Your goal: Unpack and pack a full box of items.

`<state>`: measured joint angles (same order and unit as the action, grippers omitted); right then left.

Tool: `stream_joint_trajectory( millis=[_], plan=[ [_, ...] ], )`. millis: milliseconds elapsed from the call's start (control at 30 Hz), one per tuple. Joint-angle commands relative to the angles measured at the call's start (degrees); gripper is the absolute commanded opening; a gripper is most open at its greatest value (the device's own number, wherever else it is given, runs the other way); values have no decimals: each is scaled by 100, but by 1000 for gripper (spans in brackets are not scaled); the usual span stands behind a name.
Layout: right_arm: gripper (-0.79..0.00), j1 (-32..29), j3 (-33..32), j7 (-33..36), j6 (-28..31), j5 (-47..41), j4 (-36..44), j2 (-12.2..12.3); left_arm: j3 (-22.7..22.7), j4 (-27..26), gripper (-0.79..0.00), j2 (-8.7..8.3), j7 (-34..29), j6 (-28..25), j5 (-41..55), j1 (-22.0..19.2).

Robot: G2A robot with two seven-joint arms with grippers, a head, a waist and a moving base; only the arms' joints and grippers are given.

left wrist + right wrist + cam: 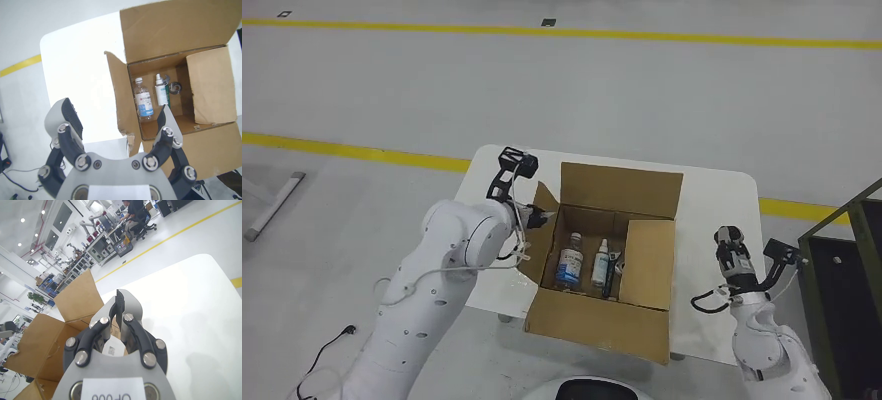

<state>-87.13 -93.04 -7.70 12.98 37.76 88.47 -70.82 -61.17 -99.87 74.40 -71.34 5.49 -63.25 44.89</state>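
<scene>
Left wrist view: left gripper (115, 104) hangs with jaws wide over a side flap of the open box (170, 37) on the table (75, 66). Clear bottle (144, 100) and spray bottle (160, 92) lie side by side on its floor. Right gripper (119, 306) pressed closed, empty, beside the box. Recommended: descend clear of the flap, straddle the clear bottle across its width

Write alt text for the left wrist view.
An open cardboard box on a white table holds a clear bottle, a white spray bottle, a wrench and a dark roll. The left pincer, open and empty, hangs beside the box.
</scene>
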Motion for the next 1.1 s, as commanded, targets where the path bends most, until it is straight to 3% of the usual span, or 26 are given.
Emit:
stream_joint_trajectory(
  millis=[0, 300, 633, 867, 1067],
  plan=[
    [-785, -25, 24, -59, 170, 154, -168, 5, 67, -161, 0, 24, 140, -72, 190, -3],
    [-785, -13, 590, -104, 478, 640, -526, -50, 497, -72, 0, 132, 789, -549, 661, -136],
    [-785, 64, 1142, -158, 524, 1006, -586, -122, 497, -72, 0, 132, 789, -549, 661, -136],
    [-785, 149, 1187, -211, 460, 994, -549, -141, 491, -64, 0, 136, 941, -562, 755, -65],
    [-785, 104, 876, -314, 293, 846, -227, -119, 681, 319, 0, 228, 1569, -1365, 1791, -162]
  ],
)
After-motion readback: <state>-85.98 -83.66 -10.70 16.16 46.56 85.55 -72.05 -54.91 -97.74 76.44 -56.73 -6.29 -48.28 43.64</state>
